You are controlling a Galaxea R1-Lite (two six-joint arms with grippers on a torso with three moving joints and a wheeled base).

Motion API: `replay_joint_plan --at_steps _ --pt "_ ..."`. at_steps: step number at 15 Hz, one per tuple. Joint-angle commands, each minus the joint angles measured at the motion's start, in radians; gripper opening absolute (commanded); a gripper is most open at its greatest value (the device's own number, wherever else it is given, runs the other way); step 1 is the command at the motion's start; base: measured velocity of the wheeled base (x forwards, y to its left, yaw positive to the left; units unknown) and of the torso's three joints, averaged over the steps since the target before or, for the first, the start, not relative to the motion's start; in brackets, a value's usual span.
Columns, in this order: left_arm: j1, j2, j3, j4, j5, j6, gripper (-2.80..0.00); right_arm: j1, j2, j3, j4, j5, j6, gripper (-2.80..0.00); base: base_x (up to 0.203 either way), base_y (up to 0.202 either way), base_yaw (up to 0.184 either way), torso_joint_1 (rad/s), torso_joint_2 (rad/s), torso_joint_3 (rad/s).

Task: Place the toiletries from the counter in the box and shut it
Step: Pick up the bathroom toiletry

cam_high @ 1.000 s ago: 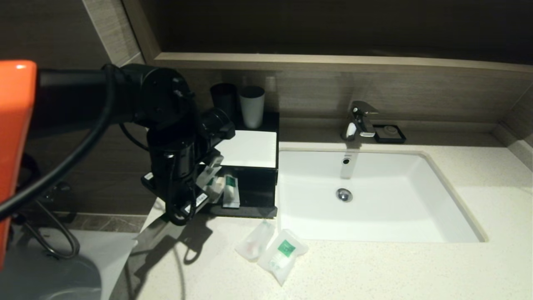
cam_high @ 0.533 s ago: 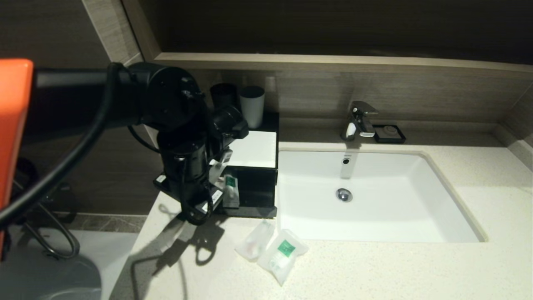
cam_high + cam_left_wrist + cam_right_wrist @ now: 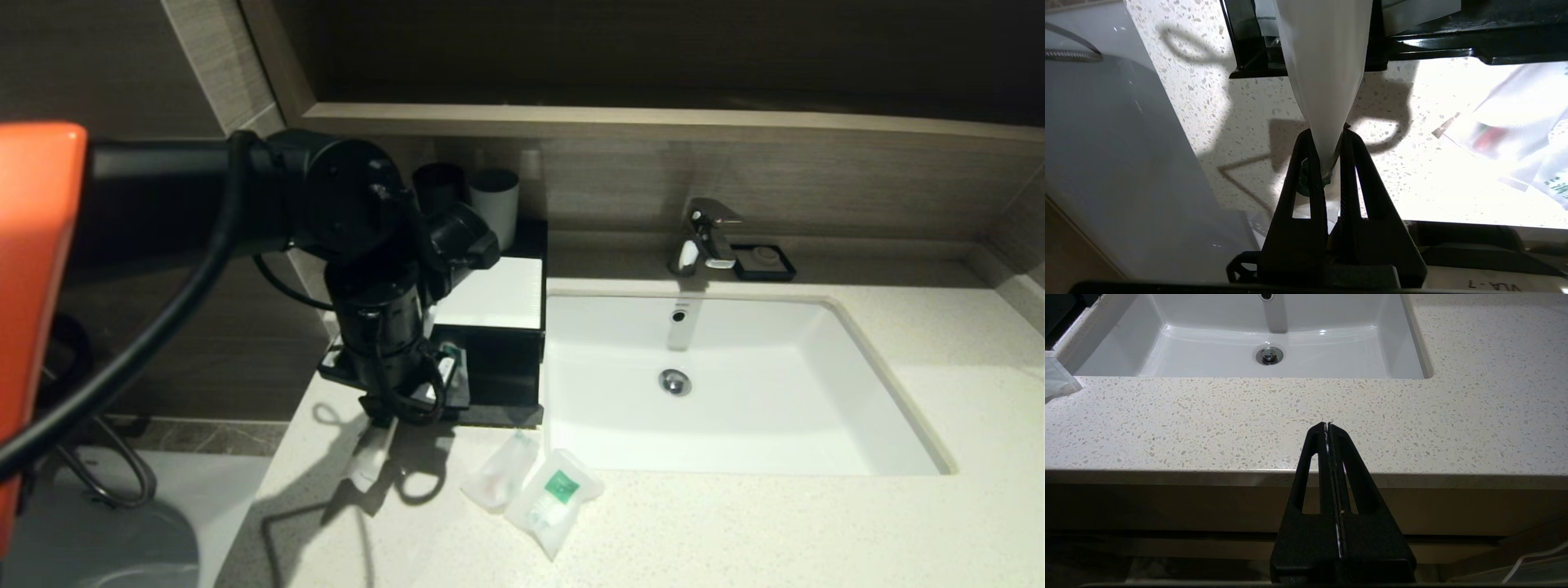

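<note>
Left gripper [image 3: 1327, 163] is pinched tight on the toothbrush pack [image 3: 1325, 73] right at the open drawer [image 3: 490, 384]; two sachets [image 3: 535, 486] still sit on the counter [image 3: 735, 523]; drawer not yet closed.

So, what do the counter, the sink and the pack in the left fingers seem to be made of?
The cream speckled counter looks like polished stone or a composite: fine chips in it. The white rectangular sink looks like glazed ceramic, glossy with highlights. The long clear pack, pinched by the left gripper, looks like thin soft plastic film, translucent and creased.
</note>
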Motion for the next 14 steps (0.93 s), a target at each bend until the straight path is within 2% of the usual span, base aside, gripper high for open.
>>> replay_joint_plan --at_steps 1,14 --pt "0.001 -0.008 0.0 0.005 -0.005 -0.025 -2.8 0.0 0.001 0.0 0.0 0.0 0.0 -2.8 0.0 0.0 0.0 0.0 0.0 0.0" --pt "0.007 0.022 0.0 -0.101 -0.003 -0.03 -2.8 0.0 0.001 0.0 0.0 0.0 0.0 -2.8 0.0 0.0 0.0 0.0 0.0 0.0"
